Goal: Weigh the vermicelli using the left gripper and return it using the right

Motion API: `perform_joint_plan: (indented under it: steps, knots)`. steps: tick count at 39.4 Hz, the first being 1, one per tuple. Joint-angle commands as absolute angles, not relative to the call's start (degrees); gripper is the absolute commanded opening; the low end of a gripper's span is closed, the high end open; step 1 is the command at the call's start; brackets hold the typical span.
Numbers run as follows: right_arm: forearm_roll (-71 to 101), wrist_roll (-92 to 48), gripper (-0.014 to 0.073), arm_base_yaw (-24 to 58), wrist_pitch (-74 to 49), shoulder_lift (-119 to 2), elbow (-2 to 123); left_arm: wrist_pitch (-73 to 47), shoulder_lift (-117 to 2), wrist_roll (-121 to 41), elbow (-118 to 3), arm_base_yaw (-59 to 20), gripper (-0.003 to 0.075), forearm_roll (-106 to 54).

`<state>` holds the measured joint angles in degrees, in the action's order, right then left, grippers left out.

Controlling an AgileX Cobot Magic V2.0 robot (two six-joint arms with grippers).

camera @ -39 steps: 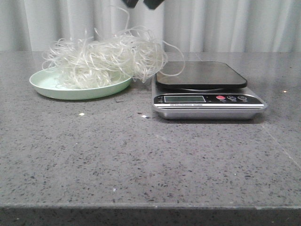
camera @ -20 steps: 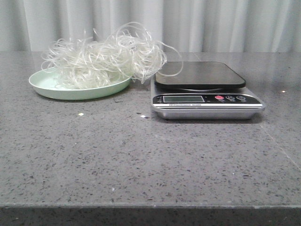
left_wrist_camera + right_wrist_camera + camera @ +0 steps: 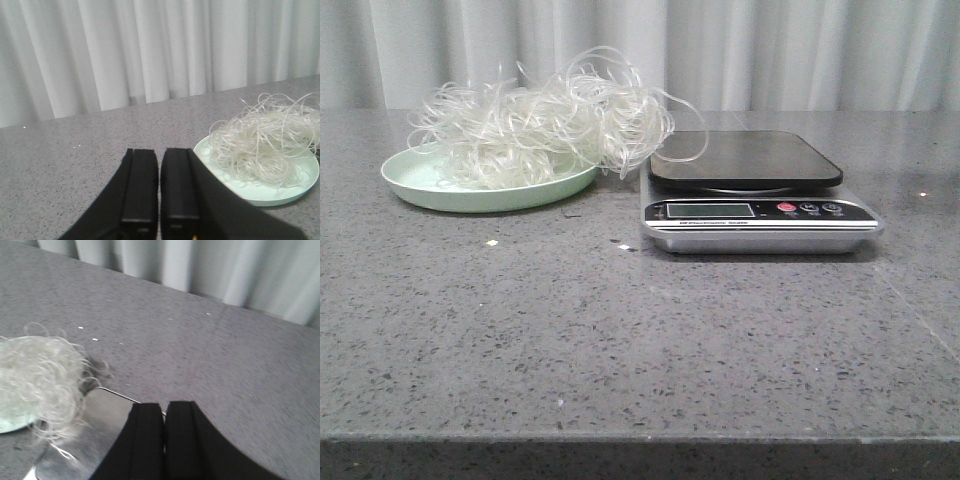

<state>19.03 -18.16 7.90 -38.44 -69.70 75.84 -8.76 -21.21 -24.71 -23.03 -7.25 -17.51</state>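
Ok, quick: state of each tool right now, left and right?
Left tool: closed, holding nothing.
Right tool: closed, holding nothing.

My two end effectors, seen from the wrist cameras

My left end effector (image 3: 159, 200) and my right end effector (image 3: 164, 440) each show two matte black, flat, block-like fingers with squared tips, flaring into a wider black body; I see no markings, cables or screws clearly.

Green plate (image 3: 430, 190), scale (image 3: 760, 205), grey table (image 3: 620, 340)
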Motion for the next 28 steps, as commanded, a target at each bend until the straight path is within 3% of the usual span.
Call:
perform_joint_plan:
  steps: [1,15,28]
  knots:
    - [19.7,-18.1,0.0153,5.6,-28.3,-62.7,68.4,-4.4,-21.5,-24.0,-24.6,-7.1,0.0137,-18.3]
    - [19.7,-18.1,0.0153,0.1,-11.0,-43.5,39.1,-4.4,-21.5,-24.0,-24.6,-7.1,0.0137,-18.3]
    - [19.7,-18.1,0.0153,0.1,0.8,-28.8,21.7,-4.4,-21.5,-24.0,-24.6,-7.1,0.0137,-18.3]
